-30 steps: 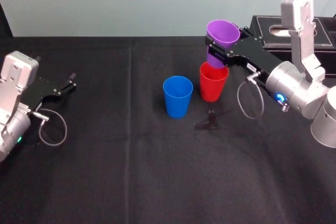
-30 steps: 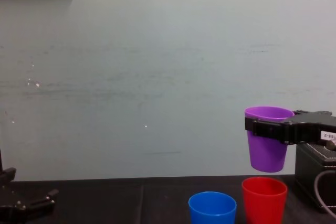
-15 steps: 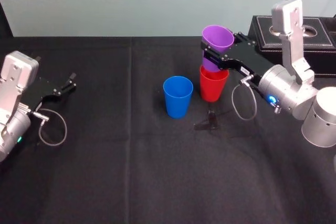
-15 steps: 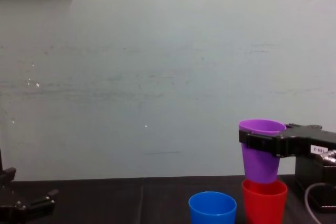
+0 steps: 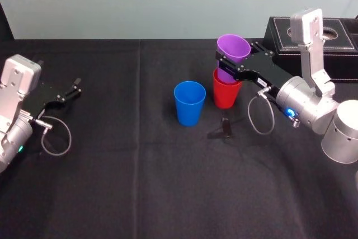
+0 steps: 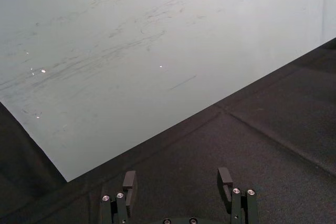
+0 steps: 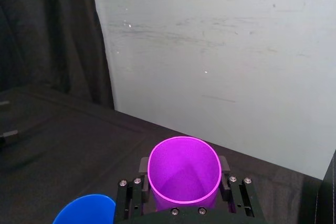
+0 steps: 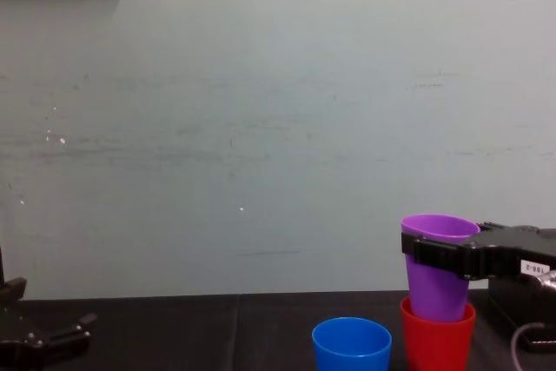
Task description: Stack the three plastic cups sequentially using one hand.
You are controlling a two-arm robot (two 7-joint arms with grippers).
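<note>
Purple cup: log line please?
right gripper holding purple tapered plastic cup; partly inside red plastic cup; blue plastic cup apart; left gripper parked left

Head view steeply downward, chest view low and level, sharing purple cup (image 5: pixel 233 46)

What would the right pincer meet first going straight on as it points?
Probably nothing close: the right pincer, shut on the purple cup, points past the blue cup toward the back wall.
</note>
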